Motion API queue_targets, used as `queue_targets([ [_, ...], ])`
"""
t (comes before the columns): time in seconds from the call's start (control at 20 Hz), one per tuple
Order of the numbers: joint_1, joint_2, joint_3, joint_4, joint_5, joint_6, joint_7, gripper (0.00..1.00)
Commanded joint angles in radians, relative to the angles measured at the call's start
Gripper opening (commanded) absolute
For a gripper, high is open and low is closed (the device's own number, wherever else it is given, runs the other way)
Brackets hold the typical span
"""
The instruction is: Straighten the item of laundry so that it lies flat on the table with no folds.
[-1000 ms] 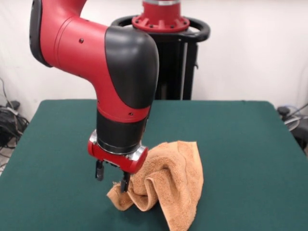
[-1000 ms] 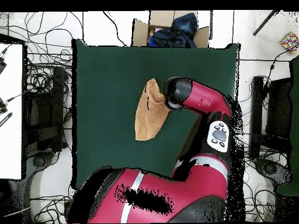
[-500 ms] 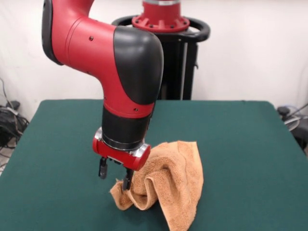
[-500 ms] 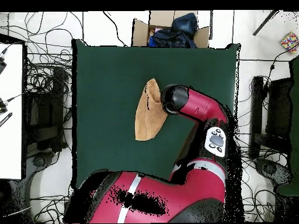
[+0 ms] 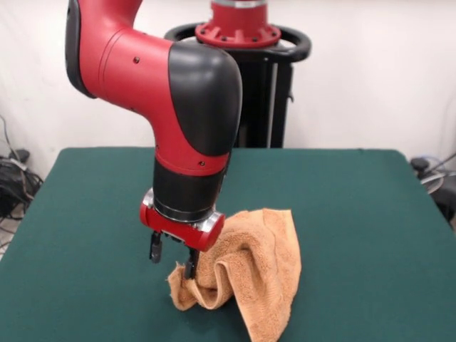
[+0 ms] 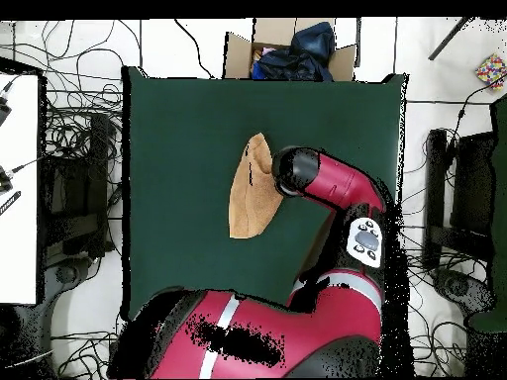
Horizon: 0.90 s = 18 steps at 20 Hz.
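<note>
Green table (image 5: 356,214) bears a rumpled towel (image 5: 253,274); only the front view shows the end effector's fingers, seemingly spread.

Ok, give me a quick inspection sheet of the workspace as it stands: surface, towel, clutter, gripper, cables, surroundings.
Surface: dark green table, bare apart from the towel.
Job's thing: orange-tan towel bunched in upright folds near the table's middle, not flat.
Clutter: nothing seen on the table.
Gripper: gripper at the towel's left corner; one finger touches the cloth, the other stands clear of it. Open, no grip seen.
Cables: tangled wires on the floor beside the table, none on the top.
Surroundings: cardboard box with dark cloth past the table's far edge in the overhead view; white table to one side.
</note>
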Motion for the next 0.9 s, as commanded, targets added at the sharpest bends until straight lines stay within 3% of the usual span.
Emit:
queue_targets([
  [0.05,0.016,0.078,0.088,0.052,0.069,-0.044,0.263,1.0],
  [0.9,0.051,0.077,0.062,0.053,0.098,-0.049,0.273,1.0],
])
